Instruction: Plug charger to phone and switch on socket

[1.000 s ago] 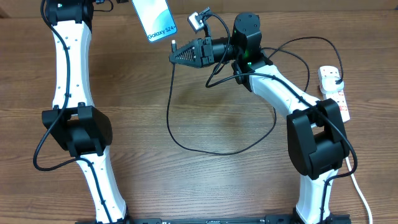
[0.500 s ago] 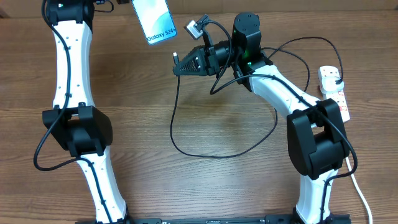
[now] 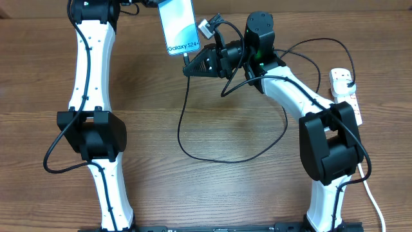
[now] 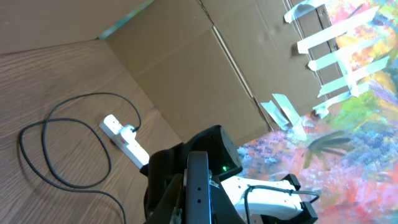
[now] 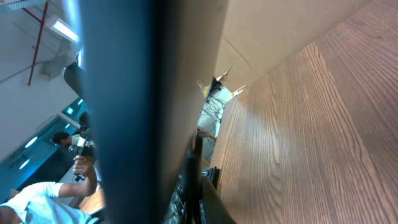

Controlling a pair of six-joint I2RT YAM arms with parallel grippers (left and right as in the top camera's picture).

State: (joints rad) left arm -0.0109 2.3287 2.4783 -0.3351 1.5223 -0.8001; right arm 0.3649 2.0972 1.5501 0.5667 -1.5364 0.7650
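Observation:
The phone (image 3: 179, 24), its light blue screen reading "Galaxy", hangs above the table's far edge with my left gripper (image 4: 198, 208) shut on it; in the left wrist view it shows edge-on (image 4: 198, 177). My right gripper (image 3: 190, 66) is shut on the charger's small plug tip (image 3: 185, 58), right at the phone's lower end. Whether the tip is inserted I cannot tell. In the right wrist view the phone is a dark blur (image 5: 118, 93) beside the plug (image 5: 196, 152). The black cable (image 3: 212, 156) loops over the table. The white socket (image 3: 345, 94) lies at the right edge.
The socket's white cord (image 3: 373, 200) runs down past the right arm's base. A brown cardboard wall (image 4: 186, 68) stands behind the table. Bare wood (image 3: 244, 193) stretches between the two arm bases.
My left arm has swung right, bringing the phone toward the right gripper. The right gripper has shifted slightly right with the plug tip, which now meets the phone's lower end.

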